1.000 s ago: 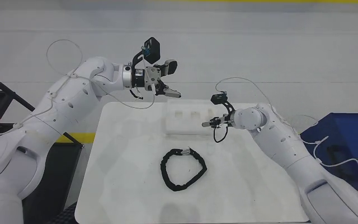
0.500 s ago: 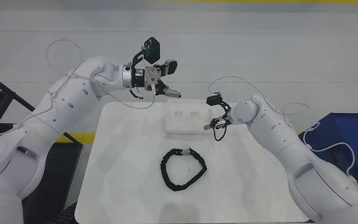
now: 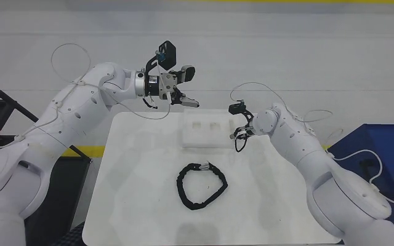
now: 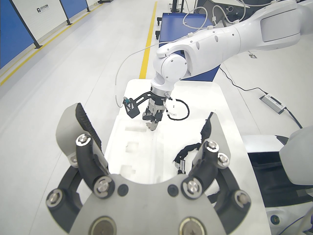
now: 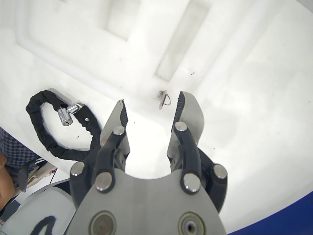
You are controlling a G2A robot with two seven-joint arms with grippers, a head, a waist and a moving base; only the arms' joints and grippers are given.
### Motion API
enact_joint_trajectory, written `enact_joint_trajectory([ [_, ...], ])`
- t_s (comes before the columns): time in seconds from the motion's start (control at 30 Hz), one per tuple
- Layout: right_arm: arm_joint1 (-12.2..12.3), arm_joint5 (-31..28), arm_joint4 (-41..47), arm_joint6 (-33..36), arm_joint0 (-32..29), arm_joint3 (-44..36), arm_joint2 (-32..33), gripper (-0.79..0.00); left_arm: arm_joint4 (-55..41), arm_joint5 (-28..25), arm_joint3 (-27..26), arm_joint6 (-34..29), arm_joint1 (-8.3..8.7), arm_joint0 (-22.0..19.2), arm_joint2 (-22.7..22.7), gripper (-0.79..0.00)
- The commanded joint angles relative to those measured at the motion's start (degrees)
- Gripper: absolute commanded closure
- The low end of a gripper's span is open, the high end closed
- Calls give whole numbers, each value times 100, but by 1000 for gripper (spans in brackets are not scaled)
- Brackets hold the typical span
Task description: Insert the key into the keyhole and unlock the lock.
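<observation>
The small metal key (image 5: 162,99), a wire ring on its head, stands upright in the white foam tray (image 3: 203,140), just past the end of a long slot at the tray's 3 o'clock end. The right gripper (image 5: 151,101) hangs directly over it, fingers spread to either side of the key and not touching it. Seen from above, that gripper (image 3: 237,132) points down at the tray's 3 o'clock edge.

The lock (image 3: 202,186) – a closed loop of chain in a black fabric sleeve – rests near the middle of the white table (image 3: 135,197), at 6 o'clock from the tray and well apart from the key. Its chrome cylinder (image 5: 65,116) sits at the loop's 12 o'clock point, lying on its side with the keyhole end showing to the right wrist camera.

The left gripper (image 3: 188,101) is held in the air beyond the tray's 11 o'clock corner – fingers wide apart, nothing between them.
</observation>
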Motion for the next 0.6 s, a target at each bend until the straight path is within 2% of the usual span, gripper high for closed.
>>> enact_joint_trajectory([
  [0.0, -54, -1, 4, -34, 23, 141, 1, -366, 0, 0, 0, 0, 0, 0, 0, -785],
  [0.57, -351, -227, -47, -203, 116, 792, 44, -317, 0, 0, 0, 0, 0, 0, 0, -785],
])
